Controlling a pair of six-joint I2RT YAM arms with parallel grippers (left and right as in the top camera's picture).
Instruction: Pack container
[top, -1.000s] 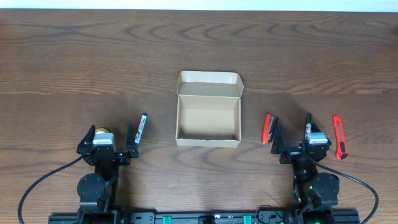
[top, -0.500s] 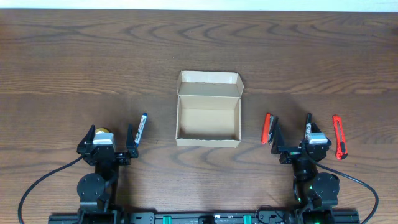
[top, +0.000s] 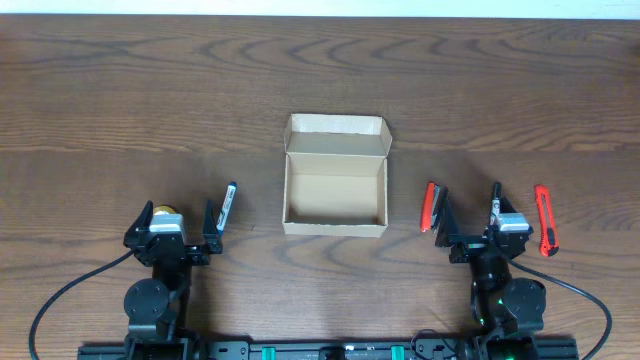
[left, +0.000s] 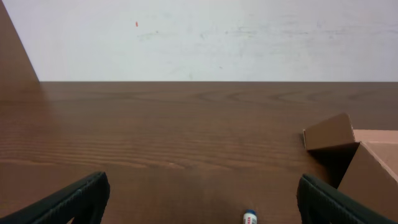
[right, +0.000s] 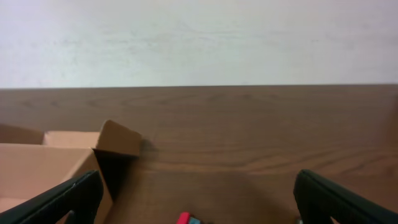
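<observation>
The left gripper (top: 178, 222) and right gripper (top: 470, 218) both gape wide, holding nothing. A pen (top: 228, 205) lies just beside the left. A red cutter (top: 430, 205) and a red stapler (top: 543, 220) flank the right. The box (top: 335, 228) sits open between them, further out.

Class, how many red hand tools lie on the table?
2. One red tool lies between the box and the right fingers; the other lies farther right, beyond them. None seems hidden.
</observation>
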